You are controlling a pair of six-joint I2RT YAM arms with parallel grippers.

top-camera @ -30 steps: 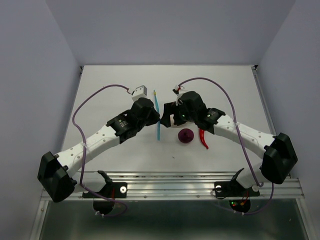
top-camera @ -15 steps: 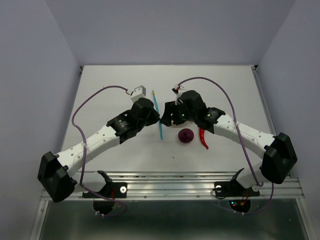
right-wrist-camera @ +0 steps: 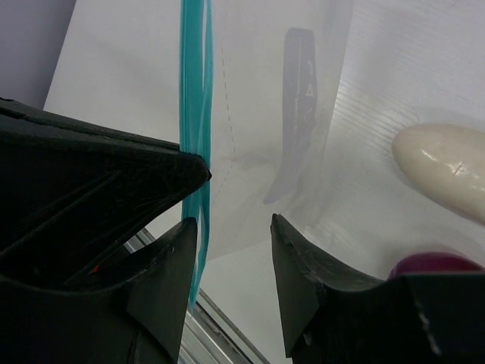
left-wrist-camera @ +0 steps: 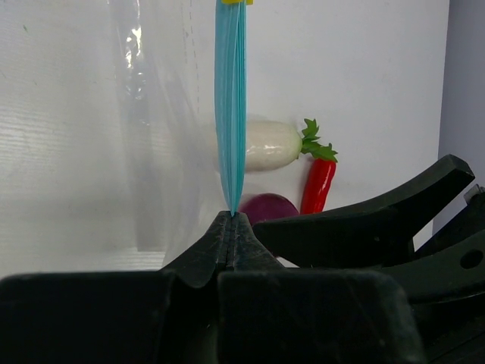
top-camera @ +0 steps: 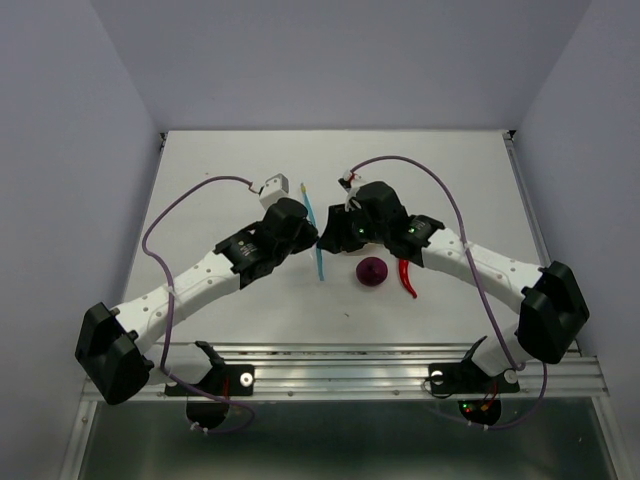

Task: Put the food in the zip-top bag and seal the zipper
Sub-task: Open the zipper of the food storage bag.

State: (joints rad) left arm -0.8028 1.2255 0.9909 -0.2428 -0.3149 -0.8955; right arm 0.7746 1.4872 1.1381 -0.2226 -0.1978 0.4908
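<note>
Top view: the right gripper (top-camera: 335, 235) has slid in against the zipper (top-camera: 320, 262), opposite the left gripper (top-camera: 308, 232). The onion (top-camera: 372, 271) and chili pepper (top-camera: 407, 279) lie outside, on the table (top-camera: 230, 170).

Left wrist: jaws clamped tight on the zipper's middle, with the radish (left-wrist-camera: 265, 145) beyond.

Right wrist: the jaws, wide a second ago, now stand half-narrowed astride the zip-top bag (right-wrist-camera: 288, 114) film. Nothing pinched yet; likely a second grip to open the mouth.

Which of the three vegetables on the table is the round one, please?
The dark purple onion, lying beside the red chili; the chili is long and slim, and the white radish is oblong.
</note>
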